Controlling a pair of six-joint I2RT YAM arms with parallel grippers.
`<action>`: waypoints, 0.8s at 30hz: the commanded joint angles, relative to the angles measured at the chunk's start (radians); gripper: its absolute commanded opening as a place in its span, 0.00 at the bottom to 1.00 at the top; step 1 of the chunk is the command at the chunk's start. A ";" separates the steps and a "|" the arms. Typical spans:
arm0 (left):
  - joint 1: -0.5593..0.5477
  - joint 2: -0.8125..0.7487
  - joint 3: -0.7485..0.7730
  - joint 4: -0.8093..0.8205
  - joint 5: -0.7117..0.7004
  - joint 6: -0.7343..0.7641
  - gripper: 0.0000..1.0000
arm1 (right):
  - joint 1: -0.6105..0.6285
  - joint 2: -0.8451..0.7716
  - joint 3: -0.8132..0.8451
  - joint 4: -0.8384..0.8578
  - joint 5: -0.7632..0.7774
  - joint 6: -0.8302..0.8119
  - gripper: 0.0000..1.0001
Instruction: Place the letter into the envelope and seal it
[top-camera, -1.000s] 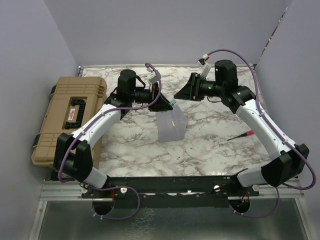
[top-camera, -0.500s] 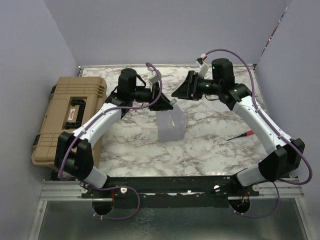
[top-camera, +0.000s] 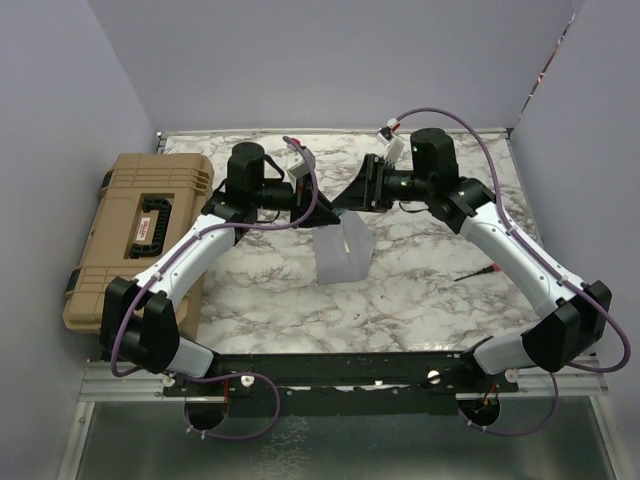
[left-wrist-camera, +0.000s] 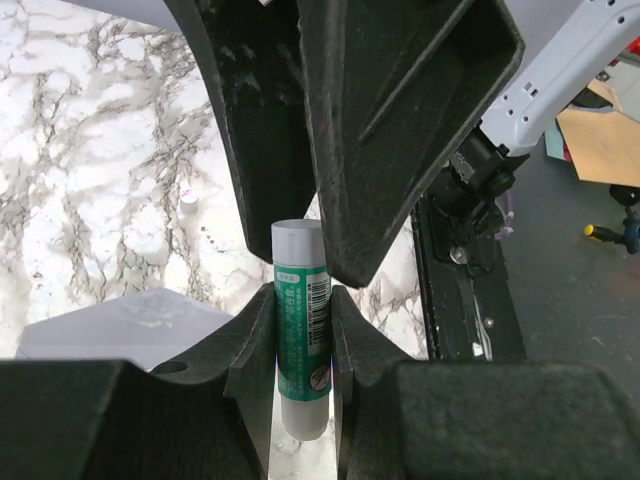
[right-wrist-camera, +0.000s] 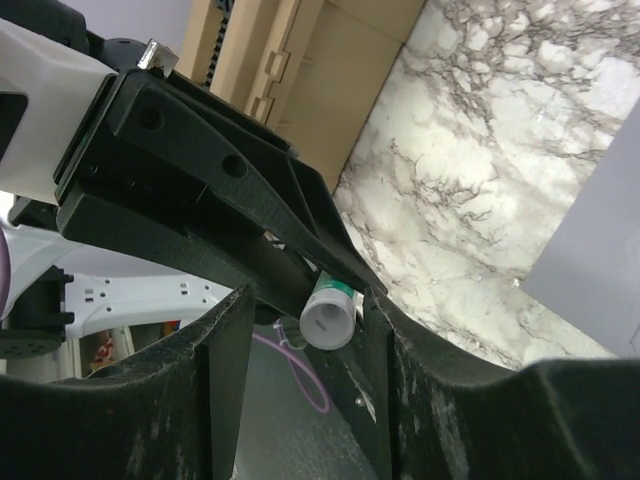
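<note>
Gripping glue stick (left-wrist-camera: 302, 330) in left gripper (left-wrist-camera: 300, 295), long axis toward 3 o'clock, cap between spread, non-touching right gripper (right-wrist-camera: 305, 300) jaws; envelope (top-camera: 340, 258) flat on table (top-camera: 420, 290) at 6 o'clock.

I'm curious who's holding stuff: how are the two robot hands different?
The left gripper is shut on the glue stick; the right gripper is open. The left gripper pinches the green label; the right gripper's fingers only flank the white cap. Both are black, two-fingered, meeting at that stick.
</note>
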 joint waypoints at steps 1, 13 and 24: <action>-0.004 -0.064 -0.031 0.004 0.019 0.100 0.00 | 0.037 -0.002 -0.022 0.051 0.024 -0.010 0.47; -0.024 -0.110 -0.087 0.005 -0.014 0.129 0.00 | 0.044 -0.085 -0.160 0.095 0.017 -0.046 0.17; -0.031 -0.105 -0.100 0.014 -0.204 0.158 0.00 | 0.045 -0.092 -0.243 0.148 0.284 0.271 0.00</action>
